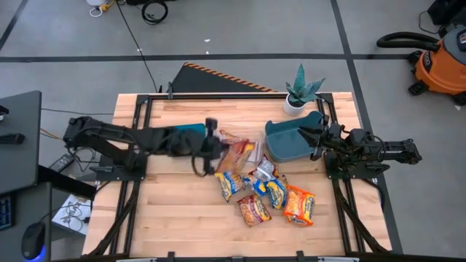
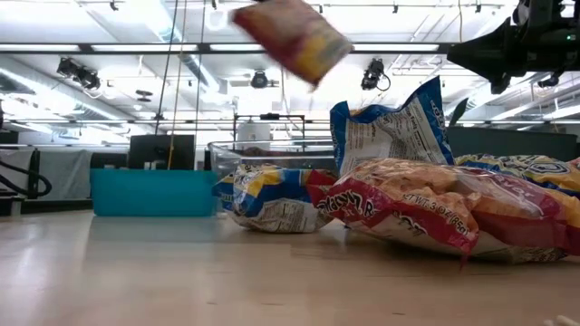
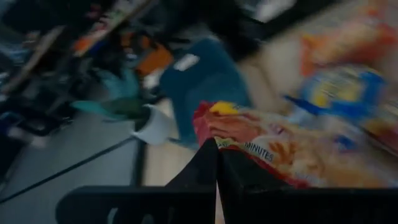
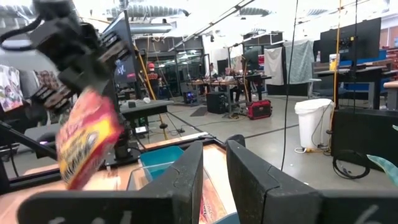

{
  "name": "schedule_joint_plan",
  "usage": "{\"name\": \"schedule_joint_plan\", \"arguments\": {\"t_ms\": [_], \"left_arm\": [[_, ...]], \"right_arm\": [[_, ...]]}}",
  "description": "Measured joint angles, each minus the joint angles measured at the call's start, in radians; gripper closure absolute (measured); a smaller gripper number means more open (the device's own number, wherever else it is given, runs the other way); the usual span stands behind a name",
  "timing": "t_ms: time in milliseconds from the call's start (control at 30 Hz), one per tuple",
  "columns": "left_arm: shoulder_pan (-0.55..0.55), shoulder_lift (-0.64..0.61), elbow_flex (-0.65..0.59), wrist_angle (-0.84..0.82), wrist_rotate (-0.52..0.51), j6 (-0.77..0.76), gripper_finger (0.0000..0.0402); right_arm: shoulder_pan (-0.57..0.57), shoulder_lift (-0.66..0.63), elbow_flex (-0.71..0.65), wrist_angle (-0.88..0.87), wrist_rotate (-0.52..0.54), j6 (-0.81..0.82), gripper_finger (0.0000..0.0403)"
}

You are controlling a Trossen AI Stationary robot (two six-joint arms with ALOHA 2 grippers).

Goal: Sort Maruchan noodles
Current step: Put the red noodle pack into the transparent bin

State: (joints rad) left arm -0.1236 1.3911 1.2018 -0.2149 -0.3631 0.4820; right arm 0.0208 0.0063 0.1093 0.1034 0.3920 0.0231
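My left gripper point(image 1: 215, 148) is over the table's middle, shut on a red noodle packet point(image 1: 237, 153) that it holds in the air; the packet also shows in the low view point(image 2: 294, 36) and the right wrist view point(image 4: 87, 143). Several more packets lie in a heap on the table: blue-and-yellow ones point(image 1: 229, 184) point(image 1: 275, 191), a red one point(image 1: 253, 209) and an orange one point(image 1: 298, 205). My right gripper point(image 1: 312, 138) is open and empty at the right rim of the blue bin point(image 1: 290, 143). My left gripper pinches the red packet by one end edge point(image 3: 214, 134) between its two shut fingers point(image 3: 205, 168). The packet sticks out beyond the fingertips toward the table's right. It is lifted clear of the table and the heap, and sits tilted point(image 2: 299, 41).
A teal bin point(image 2: 154, 192) and a clear bin point(image 2: 272, 149) stand behind the heap in the low view. A potted plant point(image 1: 300, 91) is at the far edge by the blue bin. Bare wood lies along the near edge and the left point(image 1: 175, 211).
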Motion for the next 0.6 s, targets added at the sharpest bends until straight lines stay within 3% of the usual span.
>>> {"name": "schedule_joint_plan", "arguments": {"t_ms": [267, 600], "left_arm": [[0.157, 0.13, -0.001, 0.096, 0.128, 0.0, 0.0398], [0.19, 0.261, -0.002, 0.227, 0.187, 0.053, 0.0399]], "right_arm": [[0.0, 0.0, 0.0, 0.012, 0.003, 0.0, 0.0325], [0.0, 0.0, 0.0, 0.016, 0.006, 0.0, 0.0325]]}}
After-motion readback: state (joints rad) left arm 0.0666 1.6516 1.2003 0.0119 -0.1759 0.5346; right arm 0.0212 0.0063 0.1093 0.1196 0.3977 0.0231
